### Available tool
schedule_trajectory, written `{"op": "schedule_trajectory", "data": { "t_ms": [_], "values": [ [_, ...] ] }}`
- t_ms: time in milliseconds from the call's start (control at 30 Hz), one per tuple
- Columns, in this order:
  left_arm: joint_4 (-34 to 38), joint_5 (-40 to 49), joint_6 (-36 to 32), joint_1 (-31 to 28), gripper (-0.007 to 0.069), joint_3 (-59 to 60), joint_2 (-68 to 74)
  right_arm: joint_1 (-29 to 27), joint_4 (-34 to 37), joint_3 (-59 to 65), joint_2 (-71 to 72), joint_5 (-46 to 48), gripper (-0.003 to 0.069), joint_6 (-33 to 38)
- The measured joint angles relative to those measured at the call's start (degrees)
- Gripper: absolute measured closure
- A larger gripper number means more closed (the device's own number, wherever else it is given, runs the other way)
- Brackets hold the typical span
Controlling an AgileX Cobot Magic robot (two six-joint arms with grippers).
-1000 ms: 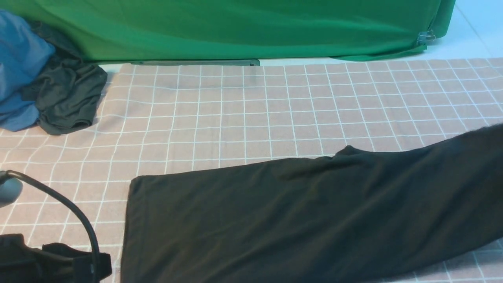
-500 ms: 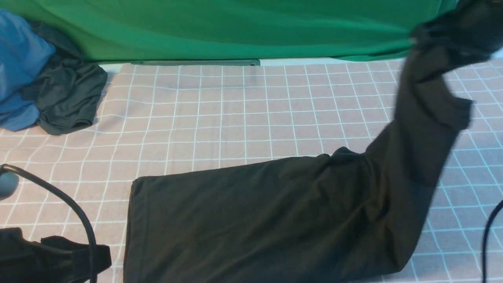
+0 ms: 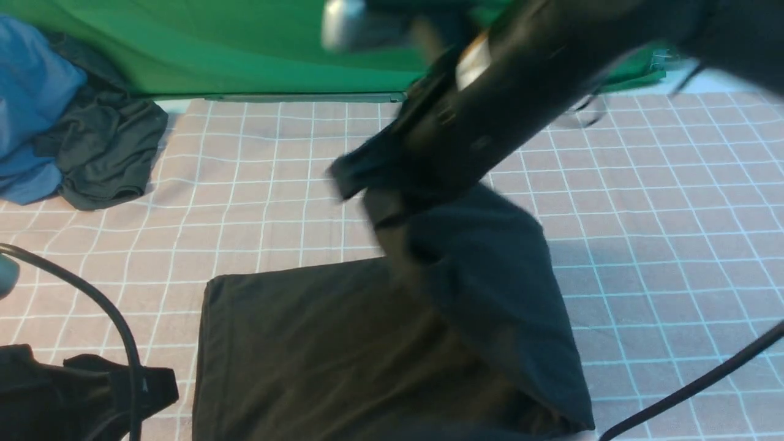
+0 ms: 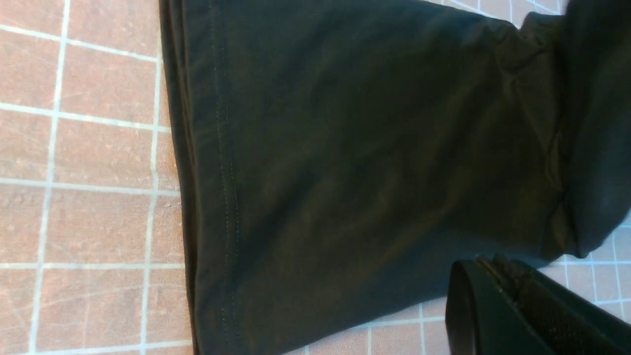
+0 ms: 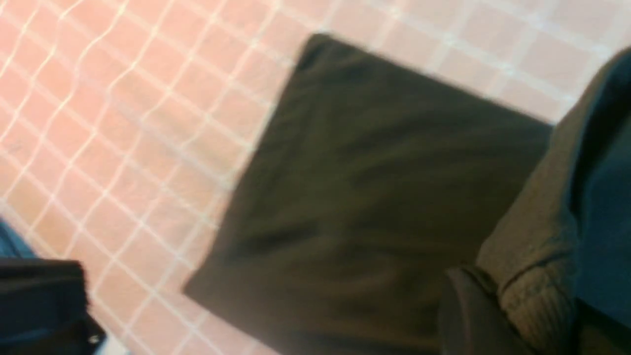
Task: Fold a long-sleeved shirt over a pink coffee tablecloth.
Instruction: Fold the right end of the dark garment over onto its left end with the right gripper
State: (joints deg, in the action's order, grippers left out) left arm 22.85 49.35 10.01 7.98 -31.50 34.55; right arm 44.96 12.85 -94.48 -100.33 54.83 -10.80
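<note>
The black long-sleeved shirt [image 3: 306,349] lies on the pink coffee tablecloth [image 3: 275,159], its left part flat. Its right part is lifted and doubled over toward the middle, hanging in a fold [image 3: 490,275]. My right gripper [image 3: 370,180] is blurred above the shirt's centre and is shut on a ribbed edge of the shirt [image 5: 532,296]; in the right wrist view the right gripper [image 5: 493,291] has the flat part of the shirt [image 5: 369,172] spread below it. My left gripper [image 3: 162,392] sits low at the near left, shut and empty; in the left wrist view the left gripper [image 4: 498,266] is beside the shirt [image 4: 345,148].
A blue garment [image 3: 30,104] and a dark grey garment [image 3: 104,153] are heaped at the far left. The green backdrop [image 3: 214,43] hangs behind the table. A black cable [image 3: 116,331] arcs over the near left and another cable [image 3: 704,380] crosses the near right.
My right arm has swept in from the right, carrying the shirt's right end up and then left over the flat part. The left gripper has stayed put.
</note>
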Motion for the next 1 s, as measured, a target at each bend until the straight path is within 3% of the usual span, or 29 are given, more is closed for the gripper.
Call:
{"op": "schedule_trajectory", "data": {
  "t_ms": [267, 633, 867, 1000],
  "values": [
    [0.0, 0.0, 0.0, 0.0, 0.0611, 0.0, 0.0, 5.9, 1.3, 0.0, -10.6, -9.6, 0.0544, -3.7],
    [0.0, 0.1, 0.0, 0.0, 0.0611, 0.0, 0.0, 8.9, 8.1, 0.0, -19.4, -20.3, 0.0507, -4.9],
    [-0.7, 0.3, 0.6, 0.0, 0.0611, 0.0, 0.0, 8.9, 9.5, -0.1, -20.0, -22.4, 0.0242, -4.4],
    [-3.2, 0.9, 3.2, 0.0, 0.0611, 0.0, 0.0, 6.9, 9.6, -2.5, -18.2, -17.9, 0.0173, 3.5]
  ]
}}
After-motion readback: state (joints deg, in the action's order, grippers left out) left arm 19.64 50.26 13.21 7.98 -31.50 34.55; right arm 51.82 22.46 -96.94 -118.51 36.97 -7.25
